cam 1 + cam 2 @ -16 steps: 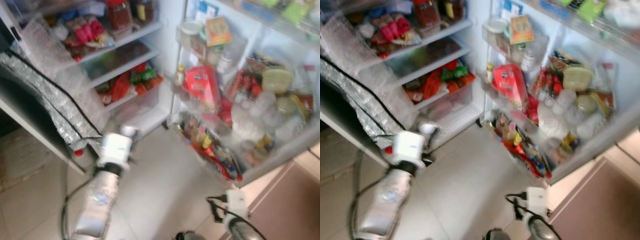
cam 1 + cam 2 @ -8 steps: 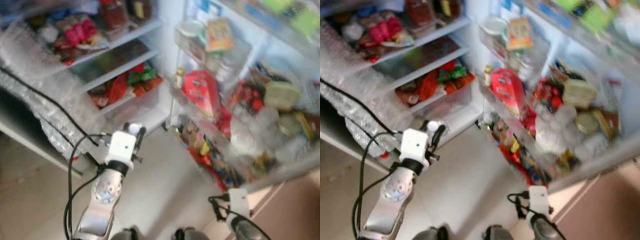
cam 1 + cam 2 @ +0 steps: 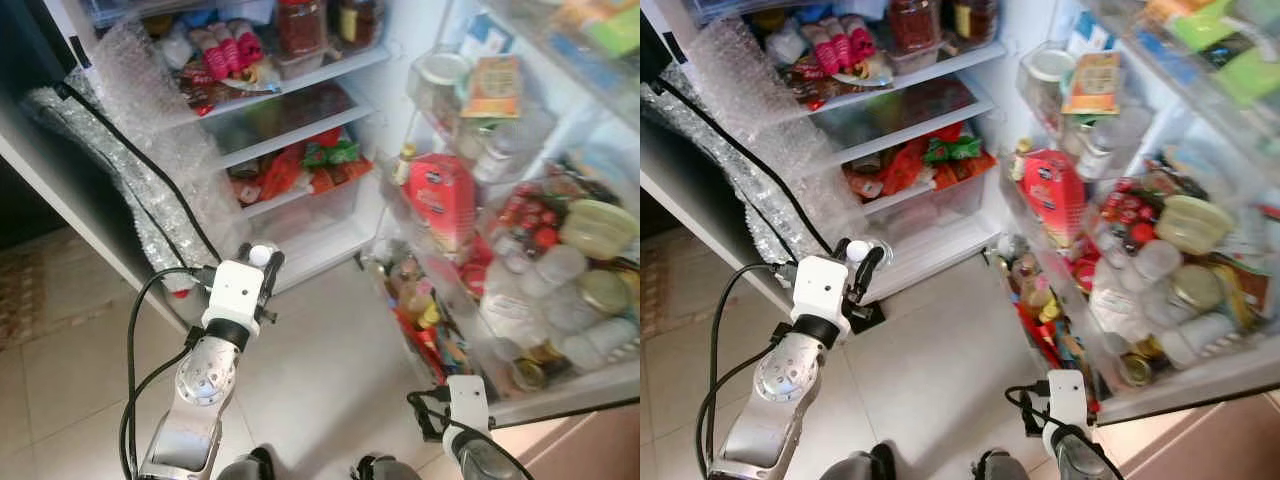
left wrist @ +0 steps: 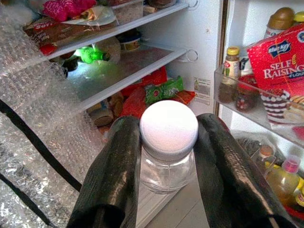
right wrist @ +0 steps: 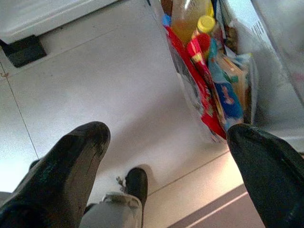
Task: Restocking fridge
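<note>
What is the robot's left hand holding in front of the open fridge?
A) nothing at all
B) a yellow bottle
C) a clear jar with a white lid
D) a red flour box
C: the left hand has its two black fingers closed around a clear jar with a white lid, held toward the fridge shelves.

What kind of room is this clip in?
Most likely a home kitchen: an open fridge with stocked shelves and door bins, a tiled floor, and the left gripper holding a white-capped jar.
</note>
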### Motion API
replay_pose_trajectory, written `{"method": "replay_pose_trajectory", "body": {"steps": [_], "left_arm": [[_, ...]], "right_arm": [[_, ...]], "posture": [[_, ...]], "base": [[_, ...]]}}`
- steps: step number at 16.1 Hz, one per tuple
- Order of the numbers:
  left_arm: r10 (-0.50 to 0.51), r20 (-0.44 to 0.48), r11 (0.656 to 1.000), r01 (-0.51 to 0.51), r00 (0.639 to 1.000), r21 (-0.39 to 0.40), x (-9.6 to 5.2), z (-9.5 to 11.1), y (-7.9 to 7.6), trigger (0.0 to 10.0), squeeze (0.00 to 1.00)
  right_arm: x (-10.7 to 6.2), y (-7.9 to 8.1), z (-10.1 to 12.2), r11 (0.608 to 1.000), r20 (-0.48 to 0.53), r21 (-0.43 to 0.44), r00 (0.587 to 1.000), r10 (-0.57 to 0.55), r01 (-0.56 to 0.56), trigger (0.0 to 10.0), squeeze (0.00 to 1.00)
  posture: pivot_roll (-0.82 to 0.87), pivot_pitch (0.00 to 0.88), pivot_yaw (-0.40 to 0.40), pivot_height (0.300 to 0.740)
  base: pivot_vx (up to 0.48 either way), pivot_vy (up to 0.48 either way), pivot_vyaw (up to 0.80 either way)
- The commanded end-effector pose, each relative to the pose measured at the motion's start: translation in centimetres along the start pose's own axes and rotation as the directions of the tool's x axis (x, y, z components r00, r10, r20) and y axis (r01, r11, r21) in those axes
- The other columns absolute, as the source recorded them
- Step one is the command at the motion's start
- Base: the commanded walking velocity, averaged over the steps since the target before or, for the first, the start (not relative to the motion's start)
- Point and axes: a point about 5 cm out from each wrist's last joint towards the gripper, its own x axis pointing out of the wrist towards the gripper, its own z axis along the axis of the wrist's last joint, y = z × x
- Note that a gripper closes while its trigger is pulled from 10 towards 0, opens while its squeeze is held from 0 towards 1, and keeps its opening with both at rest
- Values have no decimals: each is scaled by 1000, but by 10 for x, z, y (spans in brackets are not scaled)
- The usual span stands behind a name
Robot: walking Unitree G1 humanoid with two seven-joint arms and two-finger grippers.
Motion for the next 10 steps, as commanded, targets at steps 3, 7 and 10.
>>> {"method": "replay_pose_trajectory", "body": {"steps": [3,7,10], "left_arm": [[-12,2,1000,12,1000,1,-1,1,-1,10000,0],[-18,5,1000,18,1000,1,1,1,-2,10000,0],[-23,6,1000,23,1000,1,1,1,-3,10000,0]], "right_arm": [[-3,2,-13,1000,-52,-6,999,6,-6,10000,0],[-3,2,-13,1000,-59,-8,998,3,-4,10000,0],[-3,2,-12,1000,-60,-10,998,3,-3,10000,0]], "posture": [[-55,224,-32,740],[-52,206,-29,740],[-52,198,-28,740]], "base": [[0,0,0],[0,0,0],[0,0,0]]}}
